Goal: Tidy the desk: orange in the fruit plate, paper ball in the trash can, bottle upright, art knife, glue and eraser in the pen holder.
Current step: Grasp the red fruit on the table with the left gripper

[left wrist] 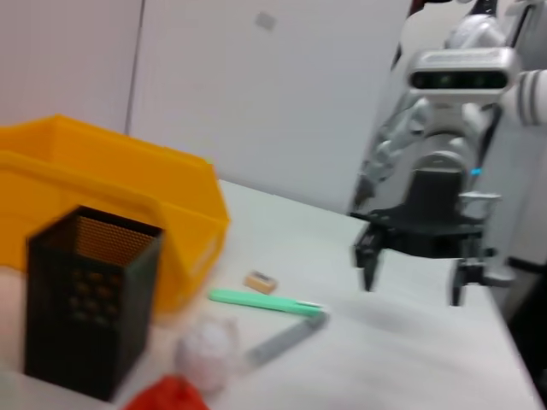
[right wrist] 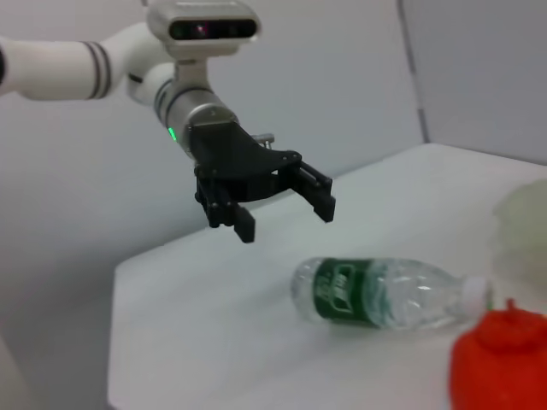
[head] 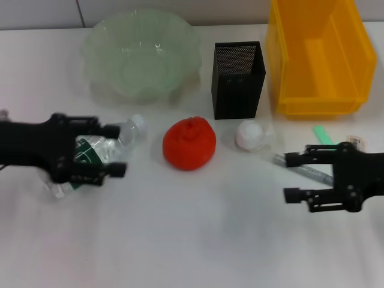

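Risk: the bottle was lying on its side on the desk, so it could've rolled off if the left claw clipped it off-centre. The orange sat just beside its cap end and might've got bumped too.
Left claw: spread wide, hovering above the bottle, holding nothing.
Right claw: also open and empty, above the desk near a grey pen-like tool.
Still out: paper ball near the pen holder, eraser by the trash can.
Fruit plate: empty, at the back.
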`<control>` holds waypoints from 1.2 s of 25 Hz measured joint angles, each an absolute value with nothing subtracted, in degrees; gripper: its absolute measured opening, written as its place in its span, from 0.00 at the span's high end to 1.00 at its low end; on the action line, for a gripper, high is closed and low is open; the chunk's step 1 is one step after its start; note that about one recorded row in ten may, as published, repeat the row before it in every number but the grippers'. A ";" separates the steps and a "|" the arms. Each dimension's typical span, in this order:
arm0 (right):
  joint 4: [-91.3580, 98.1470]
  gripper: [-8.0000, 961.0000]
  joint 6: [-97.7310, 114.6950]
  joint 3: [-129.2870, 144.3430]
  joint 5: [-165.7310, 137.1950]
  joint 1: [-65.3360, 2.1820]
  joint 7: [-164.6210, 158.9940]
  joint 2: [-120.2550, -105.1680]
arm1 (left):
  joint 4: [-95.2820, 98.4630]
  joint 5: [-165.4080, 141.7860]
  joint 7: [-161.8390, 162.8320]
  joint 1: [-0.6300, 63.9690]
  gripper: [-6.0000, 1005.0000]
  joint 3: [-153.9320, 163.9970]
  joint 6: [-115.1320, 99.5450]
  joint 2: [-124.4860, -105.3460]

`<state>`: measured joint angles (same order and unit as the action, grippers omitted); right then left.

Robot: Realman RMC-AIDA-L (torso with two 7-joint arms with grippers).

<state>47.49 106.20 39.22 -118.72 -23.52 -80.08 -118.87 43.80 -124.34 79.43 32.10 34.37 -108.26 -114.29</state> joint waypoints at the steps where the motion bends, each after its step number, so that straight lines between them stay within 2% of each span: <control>1: 47.49 0.24 106.20 39.22 -118.73 -23.52 -80.08 -118.87 | 43.80 -124.34 79.43 32.10 0.19 34.37 -108.26 -114.29; 4: 49.59 0.24 107.58 36.47 -121.11 -23.26 -81.76 -118.85 | 45.77 -124.49 77.70 32.59 0.19 35.20 -103.78 -117.60; 5: 50.02 0.24 107.87 35.72 -121.64 -23.25 -82.16 -118.82 | 45.77 -124.49 77.70 32.59 0.19 35.20 -103.78 -117.60; 6: 50.26 0.24 108.08 35.16 -122.07 -23.25 -82.46 -118.79 | 44.66 -123.77 76.73 33.32 0.19 36.50 -100.76 -118.46; 22: 51.15 0.24 108.44 32.35 -123.69 -22.36 -82.55 -118.86 | 22.35 -114.33 66.03 38.99 0.19 41.95 -72.84 -119.00; 30: 51.04 0.25 108.11 32.35 -124.11 -22.07 -82.54 -118.98 | 18.35 -113.69 63.86 39.94 0.19 43.47 -70.56 -119.14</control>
<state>51.04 108.11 32.35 -124.11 -22.07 -82.54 -118.98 18.35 -113.69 63.86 39.94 43.47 -70.56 -119.14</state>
